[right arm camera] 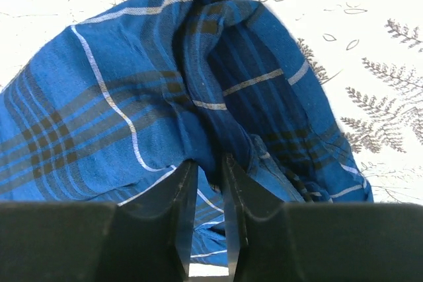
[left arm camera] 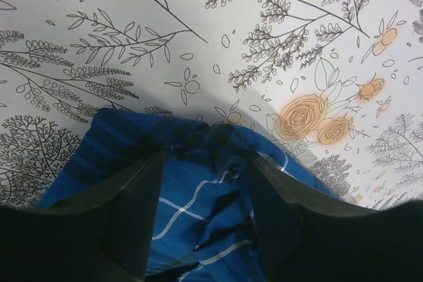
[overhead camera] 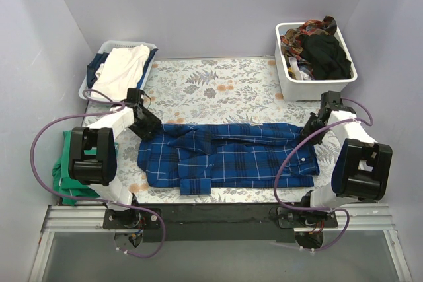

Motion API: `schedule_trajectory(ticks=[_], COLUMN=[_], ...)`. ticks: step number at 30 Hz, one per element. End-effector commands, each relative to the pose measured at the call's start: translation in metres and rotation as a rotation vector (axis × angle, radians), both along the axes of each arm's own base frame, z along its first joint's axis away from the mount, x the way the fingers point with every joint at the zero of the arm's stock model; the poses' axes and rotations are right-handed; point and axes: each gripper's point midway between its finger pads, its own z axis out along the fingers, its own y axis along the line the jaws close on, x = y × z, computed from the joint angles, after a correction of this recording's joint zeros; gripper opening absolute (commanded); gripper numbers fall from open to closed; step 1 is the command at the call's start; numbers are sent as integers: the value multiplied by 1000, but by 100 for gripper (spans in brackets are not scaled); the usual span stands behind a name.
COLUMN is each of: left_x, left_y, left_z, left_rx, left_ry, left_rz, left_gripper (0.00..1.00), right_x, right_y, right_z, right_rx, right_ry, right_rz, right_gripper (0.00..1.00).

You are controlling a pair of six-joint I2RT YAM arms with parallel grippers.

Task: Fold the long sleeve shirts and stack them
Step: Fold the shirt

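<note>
Top external: both sets of fingers pinch the plaid shirt [overhead camera: 228, 156], white bin [overhead camera: 291, 77] beyond the right.

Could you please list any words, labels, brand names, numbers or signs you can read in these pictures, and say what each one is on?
None: no readable text shows in any view.
The blue plaid shirt carries only white grid lines and dark bands.
The floral table cloth has only leaf and flower prints.
The white bins show no labels.

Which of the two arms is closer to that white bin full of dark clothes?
Right. The right gripper sits just below the white bin; the left gripper is across the table, at the shirt's far end.
</note>
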Motion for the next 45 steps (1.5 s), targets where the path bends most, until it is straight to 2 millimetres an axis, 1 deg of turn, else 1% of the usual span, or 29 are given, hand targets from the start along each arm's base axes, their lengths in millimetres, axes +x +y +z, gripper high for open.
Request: schedule_trajectory(ticks=[1,2,5,7,8,10,12,14,15,16,17,18,19,21,22,24,25,27,28,30,31,32,33,35,36,40,42,44,45], left_x=[13,12,18,22,22,26,30,35,35,39,39,40,41,41,41,43,46,50,53,55,55,57,58,60,61,63,63,64,64], left_y=[7,7,5,4,3,-3,-12,-19,-27,-32,-40,-46,-52,-63,-66,-67,-65,-65,-65,-64,-64,-62,-62,-61,-61,-64,-66,-67,-68], left_z=[27,29,48,67,73,88,103,109,111,115,113,108,107,103,102,99,95,91,83,79,73,72,71,66,65,60,58,60,59], left_rx=[31,29,22,14,14,-16,-51,-74,-96,-102,-108,-115,-117,-119,-122,-120,-109,-104,-100,-94,-92,-85,-78,-71,-67,-80,-94,-100,-103], left_ry=[-60,-58,-101,-154,-171,-219,-277,-299,-309,-320,-317,-300,-299,-284,-280,-278,-269,-258,-234,-216,-199,-198,-197,-185,-185,-166,-160,-161,-158], left_rz=[-8,-9,-16,-17,-26,-55,-111,-140,-186,-204,-233,-255,-278,-303,-309,-305,-298,-298,-297,-295,-295,-294,-295,-295,-298,-307,-313,-317,-320], left_gripper=[54,55,59,61,62,65,66,67,68,68,68,68,68,68,68,69,69,69,69,69,69,69,69,69,69,69,69,69,69], right_x=[-2,-1,7,16,20,29,35,45,49,52,59,62,62,68,62,56,39,18,-5,-26,-44,-50,-62,-69,-76,-88,-93,-93,-90], right_y=[-7,-8,-12,-15,-17,-16,-11,4,12,32,41,56,80,106,133,165,195,224,246,262,273,278,286,294,301,313,321,324,330], right_z=[8,11,32,55,63,82,90,98,97,97,103,96,97,102,105,108,107,98,89,72,63,58,55,49,48,35,30,24,26], right_rx=[-32,-39,-64,-95,-103,-114,-116,-107,-99,-67,-51,-30,0,5,1,-6,10,29,50,67,74,73,88,107,143,242,295,305,323], right_ry=[3,-5,-83,-168,-198,-264,-289,-328,-336,-347,-364,-343,-345,-358,-372,-391,-396,-379,-360,-320,-293,-285,-278,-281,-279,-273,-295,-295,-322], right_rz=[-9,-12,-22,-26,-27,-17,10,66,100,162,189,238,314,392,491,610,742,863,961,1057,1121,1167,1213,1254,1280,1299,1308,1304,1304], right_gripper=[30,30,30,31,31,31,32,33,34,34,34,34,34,34,34,34,34,34,34,35,39,48,50,56,57,60,62,65,66])
